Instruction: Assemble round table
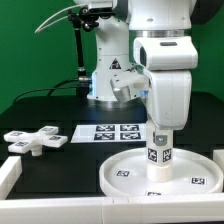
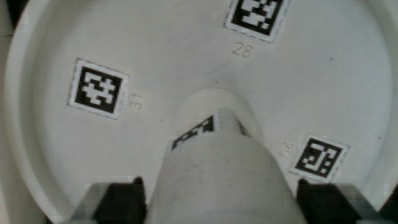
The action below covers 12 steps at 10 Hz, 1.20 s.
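The large rimmed round disc (image 1: 150,176) lies flat on the table at the front, toward the exterior view's right. The short thick cylinder leg (image 1: 159,156) stands upright on the disc's middle, tags on its side. My gripper (image 1: 160,138) reaches down from above and is shut on the leg's upper part. In the wrist view the leg (image 2: 214,150) runs between my two black fingers (image 2: 121,200) down to the disc (image 2: 107,40), and my gripper (image 2: 217,203) clasps it. The four-armed cross base (image 1: 34,141) lies apart at the exterior view's left.
The marker board (image 1: 112,132) lies behind the disc, mid-table. A white rail (image 1: 10,172) borders the table at the front left, and another white edge (image 1: 216,160) shows at the right. The robot's base (image 1: 112,75) stands at the back.
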### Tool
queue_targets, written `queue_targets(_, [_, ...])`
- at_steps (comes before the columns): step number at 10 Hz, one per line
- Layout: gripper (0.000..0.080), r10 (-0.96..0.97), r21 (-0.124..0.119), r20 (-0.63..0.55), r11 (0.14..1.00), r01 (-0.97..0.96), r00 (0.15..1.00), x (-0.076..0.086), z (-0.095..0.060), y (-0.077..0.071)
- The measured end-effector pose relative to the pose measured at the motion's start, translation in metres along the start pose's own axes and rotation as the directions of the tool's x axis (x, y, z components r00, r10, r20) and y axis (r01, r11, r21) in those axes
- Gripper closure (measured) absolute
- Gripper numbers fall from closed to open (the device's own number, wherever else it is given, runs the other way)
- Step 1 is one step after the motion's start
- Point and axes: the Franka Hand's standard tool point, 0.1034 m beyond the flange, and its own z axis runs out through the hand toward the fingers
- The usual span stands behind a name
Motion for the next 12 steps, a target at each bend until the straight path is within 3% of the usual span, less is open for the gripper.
queue_targets(4, [0.0390,0.373,0.013,-0.003,0.928,-0.373,0.928,-0.0036,0.0009,-0.0022])
queue_targets(10, [0.0390,0.727,0.014,0.004,0.686,-0.727,0.686,-0.0017,0.0013,-0.0033])
queue_targets(12, [0.0390,0.826,0.015,0.005,0.563,-0.826,0.563,-0.0006,0.0013,-0.0034])
